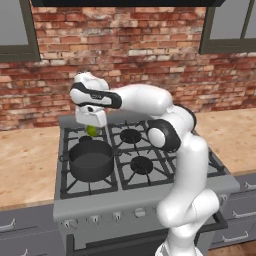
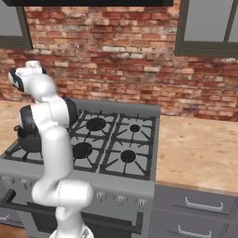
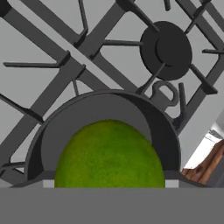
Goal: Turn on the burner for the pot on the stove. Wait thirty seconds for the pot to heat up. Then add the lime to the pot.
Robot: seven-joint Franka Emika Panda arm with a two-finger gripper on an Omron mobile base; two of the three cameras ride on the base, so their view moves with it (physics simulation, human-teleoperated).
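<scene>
"Green lime (image 1: 92, 130) was right under the gripper (image 1: 93, 129), wasn't it?"

"Yes. It sat between the two fingers, and they were spread wide around it, up above the back edge of the pot (image 1: 91, 160)."

"Where was the pot?"

"On the front left part of the stove (image 1: 145, 192), on the dark grate. From the hand, the lime looked big and the pot's round rim was behind it. A black burner (image 3: 166, 50) was just past the pot's handle."

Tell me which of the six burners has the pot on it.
The front-left burner: the pot covers it, directly below the lime. The other five grates sit bare.
</scene>
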